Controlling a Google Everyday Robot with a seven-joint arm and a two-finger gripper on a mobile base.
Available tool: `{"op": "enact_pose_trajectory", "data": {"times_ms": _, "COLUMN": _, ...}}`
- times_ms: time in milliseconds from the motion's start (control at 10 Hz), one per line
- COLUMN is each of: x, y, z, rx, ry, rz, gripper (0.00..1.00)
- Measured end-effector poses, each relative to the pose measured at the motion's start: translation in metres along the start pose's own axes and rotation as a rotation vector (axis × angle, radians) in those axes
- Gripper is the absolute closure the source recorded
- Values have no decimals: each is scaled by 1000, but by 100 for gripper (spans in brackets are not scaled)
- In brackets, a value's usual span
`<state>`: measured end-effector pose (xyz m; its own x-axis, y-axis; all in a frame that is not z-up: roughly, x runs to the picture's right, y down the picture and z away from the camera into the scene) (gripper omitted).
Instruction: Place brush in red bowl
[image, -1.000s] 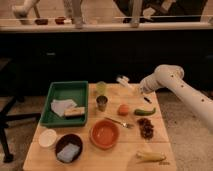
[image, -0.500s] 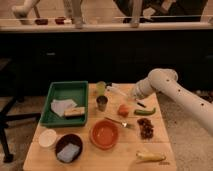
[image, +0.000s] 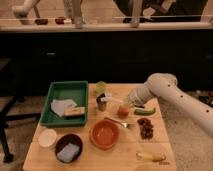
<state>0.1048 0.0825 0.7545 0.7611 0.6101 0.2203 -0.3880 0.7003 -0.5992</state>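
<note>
- The gripper (image: 126, 101) sits right of centre in the frame, at the end of the white arm (image: 172, 95) that reaches in from the right edge, over the middle of the wooden table (image: 165, 145).
- Its fingers are clenched on the brush (image: 111, 99), grasping the whitish handle, which sticks out to the left with the small dark head at its far end.
- The brush is off the table, held roughly level, its head close to the small cup (image: 102, 103) at the table's centre; whether the two touch cannot be made out.
- The red bowl (image: 105, 134) stands below and slightly left of the gripper in the frame, nearer the table's front edge, and its inside looks plain and empty.
- Done, judging by this: the brush is picked up and carried in the grip.
- Left to do: bring the brush over the red bowl, lower it, and let go so it rests inside.
- Bystanders: the green tray (image: 65, 102) at left, the dark maroon bowl (image: 68, 147) at lower left, and a fork (image: 118, 122) lying between gripper and red bowl.
</note>
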Motion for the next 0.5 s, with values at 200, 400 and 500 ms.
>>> {"op": "enact_pose_trajectory", "data": {"times_ms": 200, "x": 1, "y": 1, "z": -1, "rx": 0, "ry": 0, "rz": 0, "gripper": 100}}
{"op": "enact_pose_trajectory", "data": {"times_ms": 400, "x": 1, "y": 1, "z": -1, "rx": 1, "ry": 0, "rz": 1, "gripper": 100}}
{"op": "enact_pose_trajectory", "data": {"times_ms": 500, "x": 2, "y": 1, "z": -1, "rx": 1, "ry": 0, "rz": 2, "gripper": 100}}
